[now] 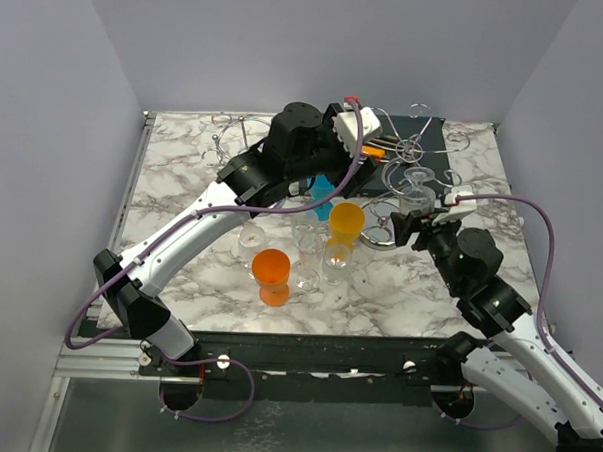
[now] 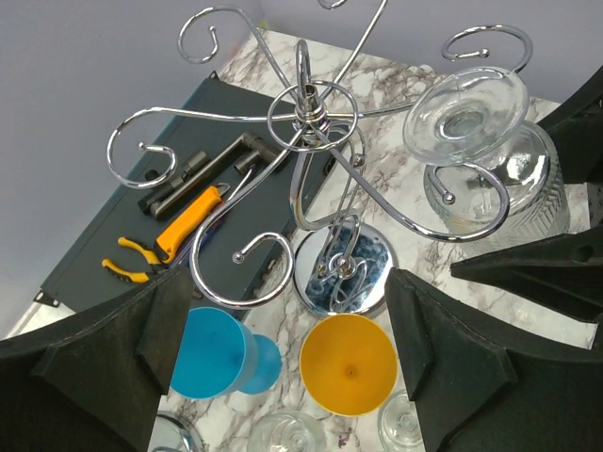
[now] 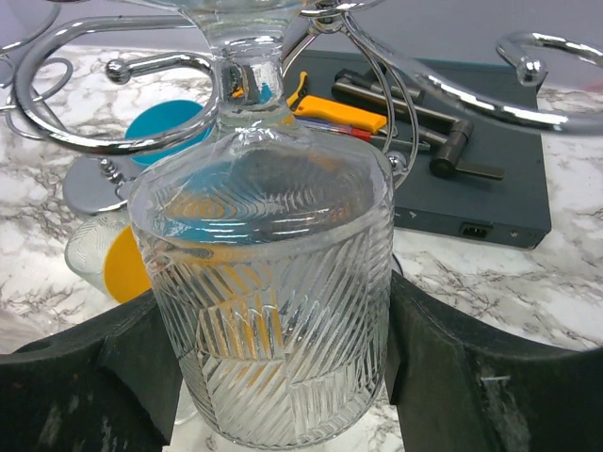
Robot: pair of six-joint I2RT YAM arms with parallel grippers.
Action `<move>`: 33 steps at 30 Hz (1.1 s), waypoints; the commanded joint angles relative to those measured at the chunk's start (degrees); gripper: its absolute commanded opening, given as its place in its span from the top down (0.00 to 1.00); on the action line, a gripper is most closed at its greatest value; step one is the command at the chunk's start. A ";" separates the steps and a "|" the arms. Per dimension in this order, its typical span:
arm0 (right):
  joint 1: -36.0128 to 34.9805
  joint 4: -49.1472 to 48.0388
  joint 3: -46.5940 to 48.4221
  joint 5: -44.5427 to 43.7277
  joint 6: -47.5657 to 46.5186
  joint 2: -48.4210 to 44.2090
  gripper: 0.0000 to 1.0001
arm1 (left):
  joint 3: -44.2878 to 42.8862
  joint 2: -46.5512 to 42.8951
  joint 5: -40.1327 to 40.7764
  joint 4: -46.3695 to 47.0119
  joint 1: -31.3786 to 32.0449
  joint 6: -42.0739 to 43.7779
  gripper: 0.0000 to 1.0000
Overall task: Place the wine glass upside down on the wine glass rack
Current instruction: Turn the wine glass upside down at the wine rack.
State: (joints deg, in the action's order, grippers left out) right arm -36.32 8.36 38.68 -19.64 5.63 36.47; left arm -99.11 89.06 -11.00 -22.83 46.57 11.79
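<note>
Two arms of mine reach over the marbled worktop [image 1: 183,191], and from above my left arm covers part of the chrome wine glass rack [image 2: 306,113], whose curled hooks fan out from one post. The wine glass [image 3: 268,311] is held at the rack's right side. Seen from above it is hard to make out, and my right wrist view cuts off its foot. My left pincer [image 2: 292,330] hovers above the rack, spread wide and holding nothing. My right pincer [image 3: 283,339] is closed on the ribbed bowl, one finger against each side. The glass is upside down with its long axis upright: foot on top, stem beside a hook, mouth downward. A blue cup [image 2: 212,353] and a yellow cup [image 2: 349,363] stand below.
</note>
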 commanded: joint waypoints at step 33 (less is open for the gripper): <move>-0.20 -35.76 -9.85 -0.93 -3.52 8.27 1.00 | 2.84 1.15 -10.88 0.32 -5.83 2.08 0.36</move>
State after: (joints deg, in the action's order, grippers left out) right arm -36.32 -18.63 28.97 -21.56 2.87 43.53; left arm -96.79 89.21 -17.72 -22.83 40.84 12.53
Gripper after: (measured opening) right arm 0.731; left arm 0.651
